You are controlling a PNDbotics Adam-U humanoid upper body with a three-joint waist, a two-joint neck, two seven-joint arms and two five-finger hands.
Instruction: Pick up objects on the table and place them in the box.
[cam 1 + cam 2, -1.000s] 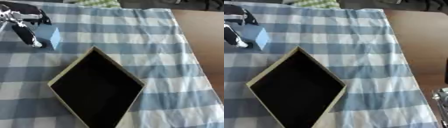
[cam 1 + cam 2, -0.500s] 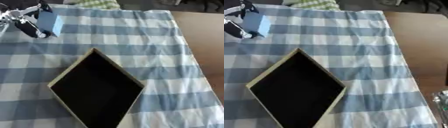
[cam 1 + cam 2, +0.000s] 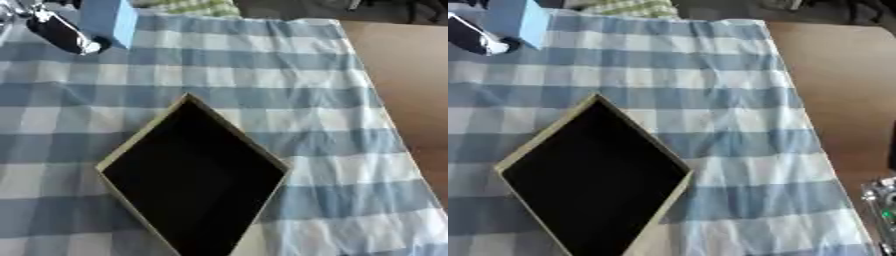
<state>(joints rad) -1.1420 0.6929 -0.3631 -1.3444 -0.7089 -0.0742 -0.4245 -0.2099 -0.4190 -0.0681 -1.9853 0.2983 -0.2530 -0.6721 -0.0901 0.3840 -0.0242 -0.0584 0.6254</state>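
A light blue block (image 3: 109, 21) hangs above the table at the upper left, with my left hand (image 3: 54, 30) shut on it; a black thumb with a pale tip lies along its left side. The block also shows in the right eye view (image 3: 520, 19). An open cardboard box (image 3: 131, 150) with a dark inside lies turned like a diamond in the middle of the blue and white checked cloth (image 3: 262, 75). My right hand shows only in the right eye view.
A green checked cloth (image 3: 194, 7) lies at the table's far edge. Bare brown table (image 3: 402, 75) runs along the right side. My silver and green right hand shows at the lower right edge of the right eye view.
My left hand has lifted the blue block higher and farther toward the top edge of the view. The box has not moved.
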